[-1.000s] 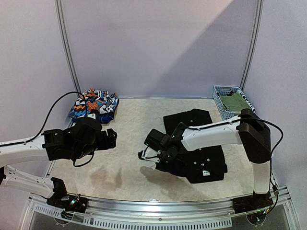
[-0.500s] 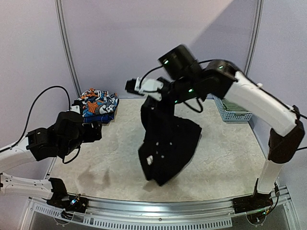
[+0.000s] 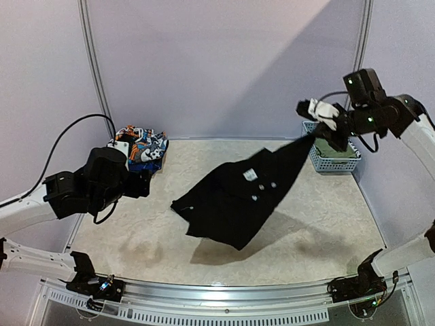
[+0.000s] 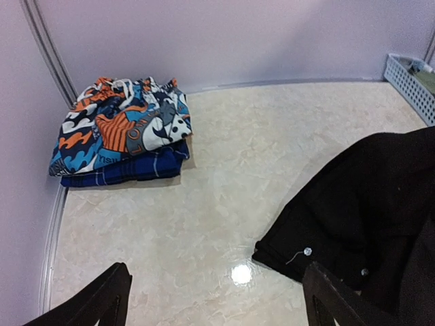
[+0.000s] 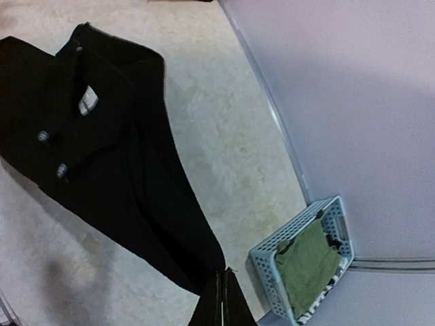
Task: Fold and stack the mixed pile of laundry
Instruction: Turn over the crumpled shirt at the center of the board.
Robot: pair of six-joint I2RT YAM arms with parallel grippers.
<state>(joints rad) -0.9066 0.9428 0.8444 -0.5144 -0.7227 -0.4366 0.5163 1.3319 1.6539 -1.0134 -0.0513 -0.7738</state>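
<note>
Right end effector [image 5: 223, 302] pinches the black garment [image 3: 234, 204] aloft (lower end on the table [image 3: 326, 224]), left end effector [image 4: 214, 299] spread wide.

We see a robotics lab test cell: plain lilac wall panels [image 3: 224, 68] w/ metal frame posts [image 3: 95, 75], marble-look table [image 3: 170, 238], left arm [image 3: 20, 212] & right arm [image 3: 423, 139] bolted at its edge.

The pale marbled table [image 3: 312, 224] carries a folded blue piece [image 4: 136, 167] far left and a light-blue basket [image 3: 333, 166] far right.
</note>
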